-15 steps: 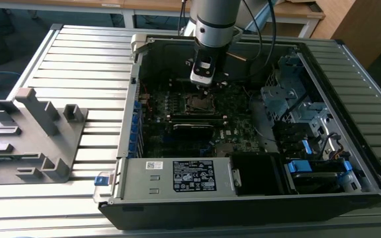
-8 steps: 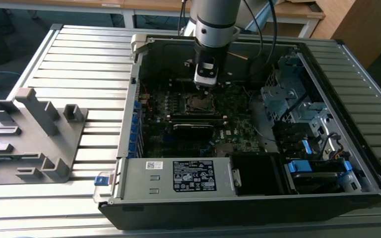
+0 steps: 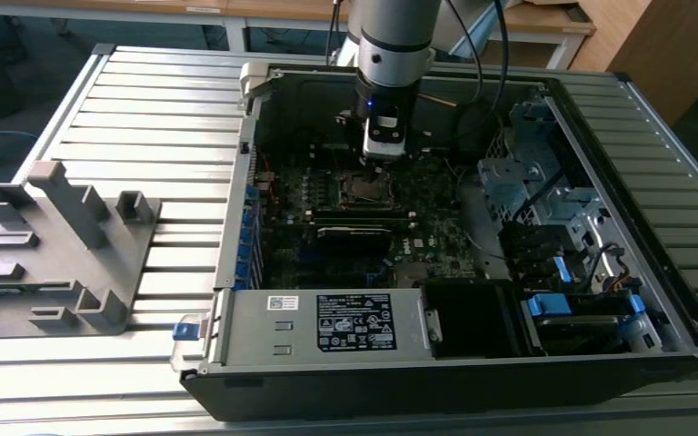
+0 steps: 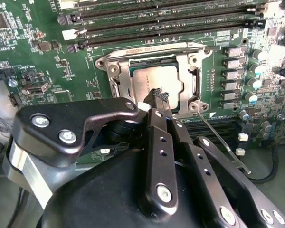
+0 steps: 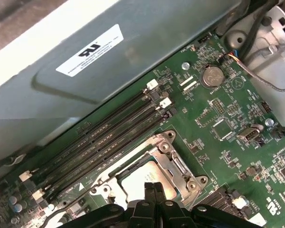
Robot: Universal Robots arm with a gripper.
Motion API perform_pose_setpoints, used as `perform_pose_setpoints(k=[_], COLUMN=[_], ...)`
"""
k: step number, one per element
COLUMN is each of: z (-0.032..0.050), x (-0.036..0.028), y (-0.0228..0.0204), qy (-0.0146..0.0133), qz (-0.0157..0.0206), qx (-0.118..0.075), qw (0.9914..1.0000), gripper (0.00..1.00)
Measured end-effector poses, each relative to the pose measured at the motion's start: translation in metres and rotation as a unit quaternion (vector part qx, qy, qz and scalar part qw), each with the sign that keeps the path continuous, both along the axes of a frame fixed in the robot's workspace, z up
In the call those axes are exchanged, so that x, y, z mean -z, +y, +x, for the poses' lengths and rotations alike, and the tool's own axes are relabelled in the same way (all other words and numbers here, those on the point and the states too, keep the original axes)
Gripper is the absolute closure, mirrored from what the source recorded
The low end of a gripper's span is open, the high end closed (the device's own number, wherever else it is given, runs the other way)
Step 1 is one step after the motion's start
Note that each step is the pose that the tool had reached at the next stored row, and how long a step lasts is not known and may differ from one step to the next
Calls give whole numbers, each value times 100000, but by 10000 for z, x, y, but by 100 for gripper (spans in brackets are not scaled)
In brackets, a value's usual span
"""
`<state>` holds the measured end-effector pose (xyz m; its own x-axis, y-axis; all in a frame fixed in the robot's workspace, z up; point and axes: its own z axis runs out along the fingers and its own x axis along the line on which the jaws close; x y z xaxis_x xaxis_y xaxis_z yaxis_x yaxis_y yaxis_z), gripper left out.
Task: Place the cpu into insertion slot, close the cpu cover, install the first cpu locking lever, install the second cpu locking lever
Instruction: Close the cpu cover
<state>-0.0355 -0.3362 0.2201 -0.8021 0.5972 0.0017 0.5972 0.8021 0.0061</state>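
Gripper (image 4: 160,96) — fingers together, gripping nothing I can see, tips poised just above the cpu cover (image 4: 147,58). Cpu (image 4: 149,78) — seated in insertion slot (image 3: 346,189), cover down. One locking lever (image 4: 223,145) sticks out loose; I judge latching remains.

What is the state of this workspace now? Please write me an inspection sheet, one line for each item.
Surface: slatted metal table, carrying an open computer case.
Job's things: the cpu lies in the insertion slot; the cpu cover appears down around it; one thin locking lever sticks out sideways, seemingly unlatched.
Clutter: grey plastic fixture on the table at the exterior view's left.
Grippers: gripper inside the case, fingers shut, tips over the cpu; contact cannot be told.
Cables: black cables along the arm; wires inside the case.
Surroundings: wooden desks behind the table.
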Motion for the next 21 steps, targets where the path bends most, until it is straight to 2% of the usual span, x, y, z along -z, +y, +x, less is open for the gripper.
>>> perform_pose_setpoints(k=[8, 12, 15, 21], z=[0, 0, 0, 0], x=[0, 3, 4, 5], y=[0, 0, 0, 0], qy=[-1, -2, 2, 1], qz=[1, 2, -2, -1], qx=[-258, -2592, -4836, -4984], qw=[100000, 99966, 99883, 99876], gripper=[89, 89, 89, 89])
